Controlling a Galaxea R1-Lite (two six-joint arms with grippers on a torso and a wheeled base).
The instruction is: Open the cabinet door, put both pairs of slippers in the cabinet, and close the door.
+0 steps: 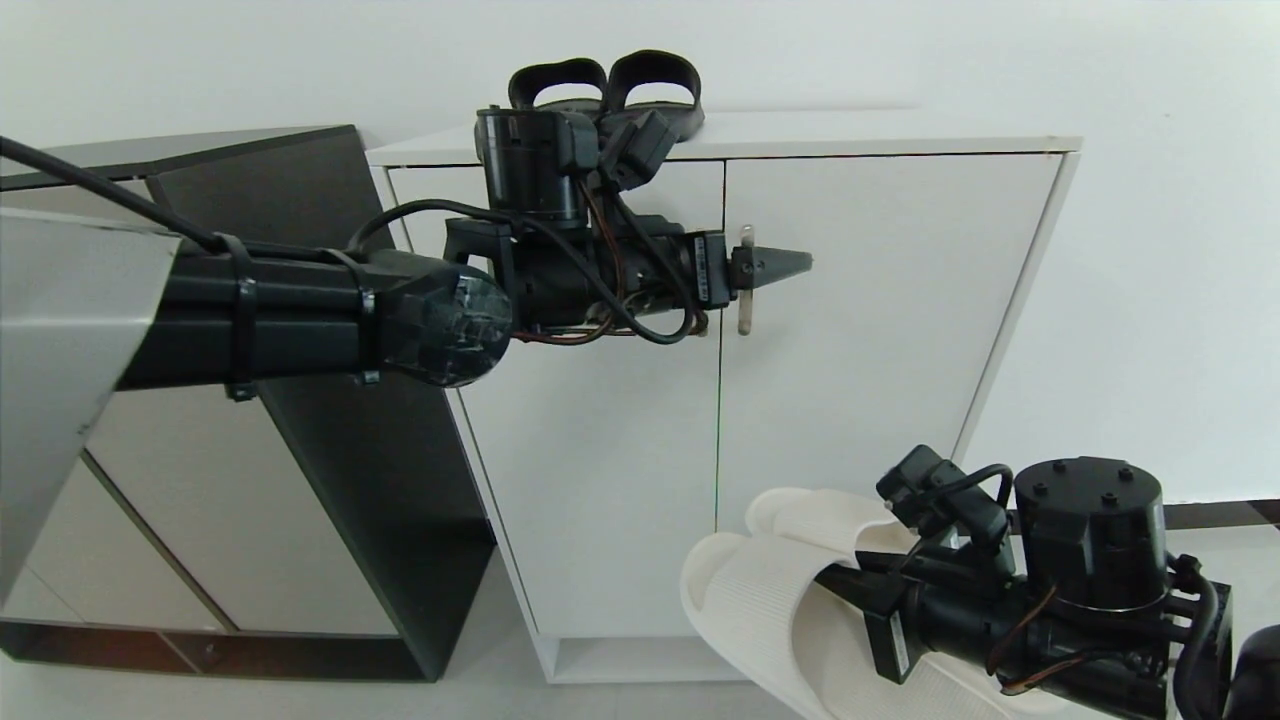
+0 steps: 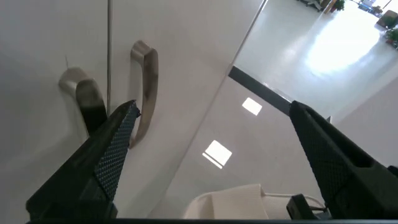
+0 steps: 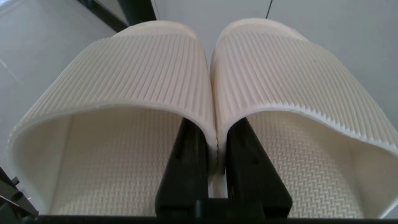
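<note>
The white cabinet (image 1: 860, 330) takes up the centre of the head view, both doors shut and the seam between them running straight down the middle. A dark open-sided unit (image 1: 400, 500) stands against it in the left half of the frame.

The white slippers (image 1: 770, 600) are at the lower right, in front of the cabinet's foot, the pair pressed side by side. The right gripper (image 1: 850, 585) clenches them: one finger (image 3: 186, 162) goes into each slipper, and the inner walls are pinched between the two.

The black slippers (image 1: 610, 80) sit on the cabinet top at the upper centre, toes towards the wall.

The left gripper (image 1: 775, 265) is at handle height in front of the doors, fingers spread wide and grasping nothing. One fingertip (image 2: 127, 121) is just beside the right door's metal handle (image 1: 745, 290).
</note>
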